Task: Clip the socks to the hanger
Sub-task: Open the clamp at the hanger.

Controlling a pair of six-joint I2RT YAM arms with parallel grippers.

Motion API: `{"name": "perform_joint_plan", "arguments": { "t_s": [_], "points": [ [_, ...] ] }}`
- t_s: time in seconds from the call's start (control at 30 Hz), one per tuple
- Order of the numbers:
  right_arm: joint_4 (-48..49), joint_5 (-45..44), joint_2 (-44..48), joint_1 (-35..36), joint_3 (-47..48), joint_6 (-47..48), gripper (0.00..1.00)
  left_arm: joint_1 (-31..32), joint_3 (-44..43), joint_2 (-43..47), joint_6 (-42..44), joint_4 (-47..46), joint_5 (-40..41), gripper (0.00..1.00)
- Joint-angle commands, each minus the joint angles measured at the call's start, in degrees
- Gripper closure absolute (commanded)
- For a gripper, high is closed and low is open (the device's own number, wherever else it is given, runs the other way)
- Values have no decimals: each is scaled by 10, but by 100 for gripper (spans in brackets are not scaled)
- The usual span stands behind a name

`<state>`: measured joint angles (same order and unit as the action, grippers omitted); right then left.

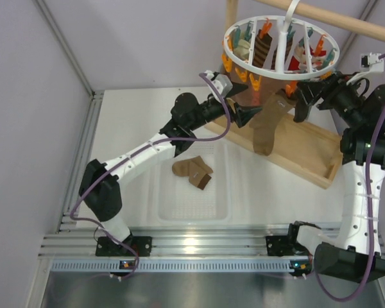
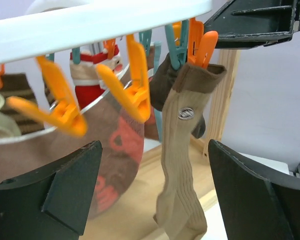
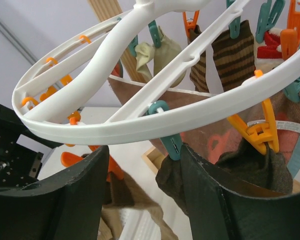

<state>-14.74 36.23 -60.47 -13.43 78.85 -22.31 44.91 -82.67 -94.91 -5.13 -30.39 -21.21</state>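
**Tan sock pegged: clear out cleanly**

Find the left gripper spread wide, touching nothing, with the tan sock dangling between its fingers. See it pinched at the cuff, seemingly by an orange peg on the white hanger ring. Cannot tell whether the right gripper, parted under the rim by a teal peg, presses anything. Back the left straight out and low – no brushing the cuff – then reach for the brown socks on the white tray.
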Motion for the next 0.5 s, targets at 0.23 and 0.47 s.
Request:
{"name": "perform_joint_plan", "arguments": {
  "t_s": [0.23,0.47],
  "points": [
    [11,18,-18,-26,53,7,42,2,-124,-98,14,-106,-22,18],
    [18,32,-41,-45,68,2,42,4,-123,-110,-30,-180,-63,24]
  ]
}}
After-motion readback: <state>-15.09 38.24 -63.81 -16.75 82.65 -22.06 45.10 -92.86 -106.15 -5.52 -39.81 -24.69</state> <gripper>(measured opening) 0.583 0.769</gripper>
